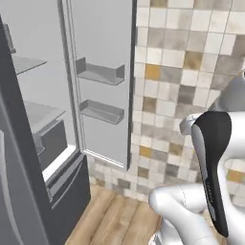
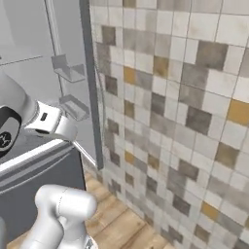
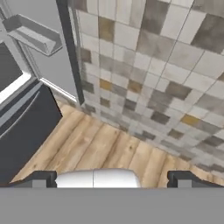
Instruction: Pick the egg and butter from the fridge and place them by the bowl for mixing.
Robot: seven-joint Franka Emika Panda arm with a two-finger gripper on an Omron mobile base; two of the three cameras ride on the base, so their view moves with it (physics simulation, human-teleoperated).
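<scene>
The white arm [image 1: 210,158] is folded up close to the base: in the left base view a glossy rounded link with a dark strip down its side rises at about 4 o'clock, above a bulbous white joint at 5 o'clock, while in the right base view the rounded forearm comes in from 9 o'clock and ends in a short white wrist segment [image 2: 48,122] angled down toward the fridge. The tool [image 3: 111,177] looks down at the floor, its two small dark fingertips [image 3: 39,178] set far apart at 7 and 5 o'clock of the hand view, spread wide with nothing between them. The fridge [image 1: 43,119] stands open at 9 o'clock in the left base view: a smooth pale grey-white interior, flat grey shelves [image 1: 28,62] with thin edges, a boxy dark drawer [image 1: 50,143] below them, and a dark matte lower front. Its door [image 1: 103,81] is swung open against the wall and carries two shallow, boxy grey bins [image 1: 100,72], one above the other. The egg and the butter cannot be made out on any visible shelf or bin. The wall [image 2: 175,112] is a grid of small square tiles in cream, grey, tan and ochre with a mottled finish, and the floor [image 3: 100,144] is warm light wood planks with visible grain.
</scene>
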